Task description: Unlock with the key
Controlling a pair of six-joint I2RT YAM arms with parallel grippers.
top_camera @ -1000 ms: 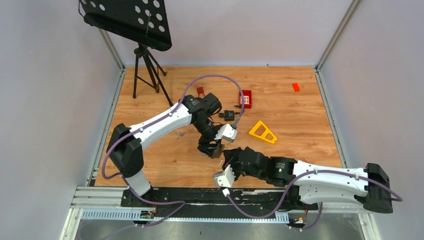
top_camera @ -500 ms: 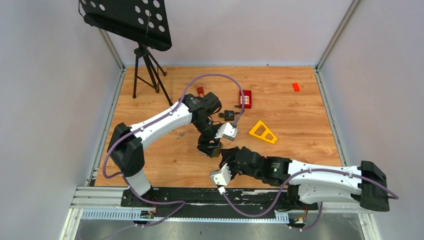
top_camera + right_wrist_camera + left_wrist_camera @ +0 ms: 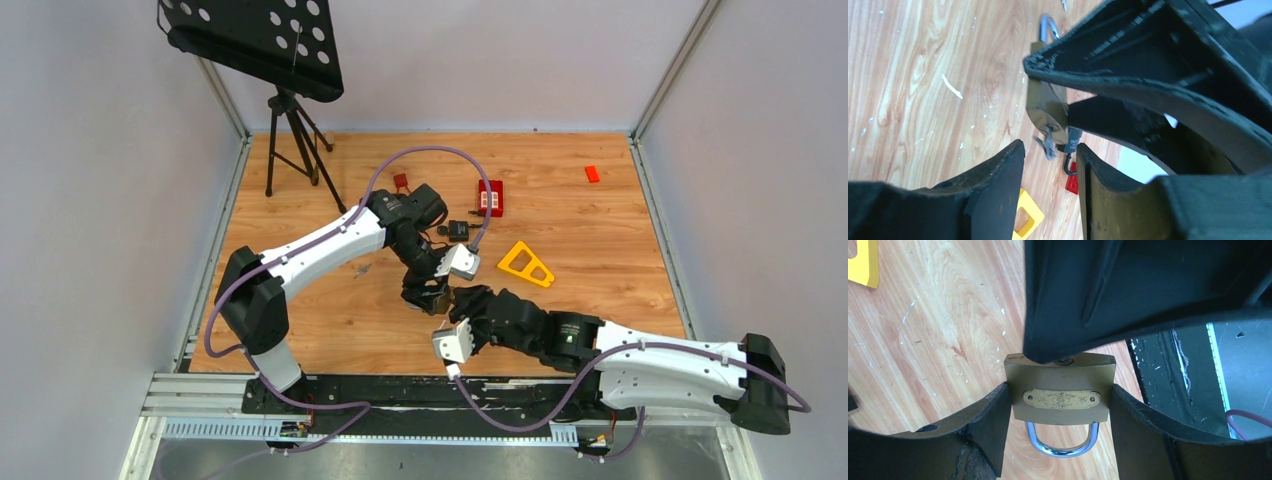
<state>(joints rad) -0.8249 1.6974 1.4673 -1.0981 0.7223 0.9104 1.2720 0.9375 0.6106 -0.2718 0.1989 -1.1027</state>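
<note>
At the far left a black perforated music stand (image 3: 255, 40) rises on a tripod (image 3: 290, 150) at the back corner of the wooden table (image 3: 620, 250). To its right lie a small red piece (image 3: 401, 182), a small black object (image 3: 458, 229) and a red block (image 3: 491, 197), all behind the two arms. A flat yellow triangle (image 3: 526, 263) with cut-out holes lies just right of them, and an orange block (image 3: 592, 173) sits well apart near the back right.

The left gripper (image 3: 428, 297) pinches the brass padlock (image 3: 1060, 400) by its two flat sides and holds it over the middle of the table, near the front edge. The curved chrome shackle (image 3: 1062, 442) points back toward the left wrist. The padlock body is smooth, dull gold and rectangular, with a small engraved plate riveted to its face.

The right gripper (image 3: 461, 299) meets the padlock from the right. In the left wrist view its black body covers only part of the keyhole face. In the right wrist view the left gripper's matte black finger overhangs most of the padlock. A small silvery key (image 3: 1046, 143) sticks out of the lock's end. The right gripper's scuffed fingers (image 3: 998, 185) stand spread with a gap between them, and the key lies in line with that gap, unpinched.

The tabletop is pale woodgrain flecked with white scratches.
</note>
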